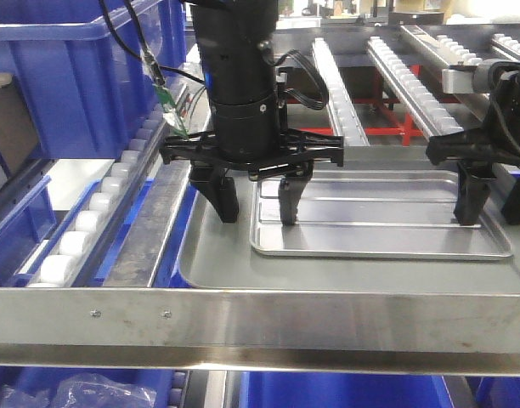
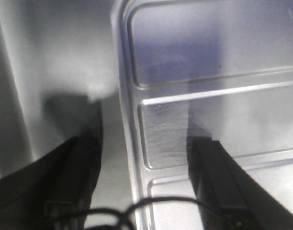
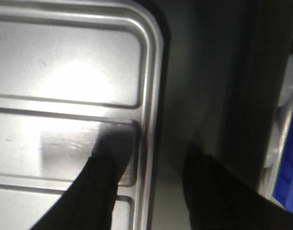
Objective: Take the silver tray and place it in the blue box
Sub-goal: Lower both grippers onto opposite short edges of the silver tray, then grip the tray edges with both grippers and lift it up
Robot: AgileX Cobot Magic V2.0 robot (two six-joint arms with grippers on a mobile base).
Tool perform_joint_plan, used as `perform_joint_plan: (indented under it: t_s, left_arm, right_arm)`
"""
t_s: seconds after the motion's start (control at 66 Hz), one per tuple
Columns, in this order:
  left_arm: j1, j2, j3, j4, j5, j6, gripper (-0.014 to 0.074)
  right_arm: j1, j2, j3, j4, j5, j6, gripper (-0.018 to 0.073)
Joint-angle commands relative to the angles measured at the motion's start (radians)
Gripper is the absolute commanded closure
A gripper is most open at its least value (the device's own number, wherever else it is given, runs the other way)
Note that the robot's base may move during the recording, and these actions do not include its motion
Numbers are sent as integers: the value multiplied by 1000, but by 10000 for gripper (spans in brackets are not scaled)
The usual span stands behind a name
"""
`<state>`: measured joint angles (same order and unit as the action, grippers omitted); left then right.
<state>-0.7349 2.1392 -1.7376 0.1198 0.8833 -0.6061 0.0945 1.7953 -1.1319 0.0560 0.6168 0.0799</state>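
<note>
silver tray [image 1: 379,217] lies flat on the dull grey tray [image 1: 217,268], toward that tray's far right part. left pincer [image 1: 257,212] released, jaws apart astride the silver tray's left short rim: one finger on bare grey, the other inside the silver floor. right pincer [image 1: 496,208] likewise released, astride the right short rim. blue box [image 1: 81,85] sits up and left of the grey tray. judgement: thin sheet metal, light, stiff, slick, and the low rolled rim is the only purchase. pinch both short rims mid-length and evenly, else it may tilt or slip out.
</note>
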Motion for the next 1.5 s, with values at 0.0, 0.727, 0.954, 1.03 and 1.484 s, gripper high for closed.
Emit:
perform_joint_plan:
  t_s: [0.0, 0.727, 0.954, 1.03, 1.484]
  left_arm:
    - [-1, -43, -24, 6, -28, -11, 298]
    - [-1, -98, -100, 48, 86, -4, 694]
    - [-1, -249, -100, 89, 161, 53, 694]
    - [-1, -295, -100, 133, 211, 53, 694]
    - [-1, -618, 200, 174, 233, 9, 694]
  right_arm:
    - [0, -38, -31, 2, -45, -10, 161]
    - [0, -186, -31, 2, 42, -10, 503]
    - [23, -366, -31, 2, 146, 1, 503]
    - [56, -412, -31, 2, 163, 27, 503]
    - [258, -458, -133, -36, 228, 195, 501]
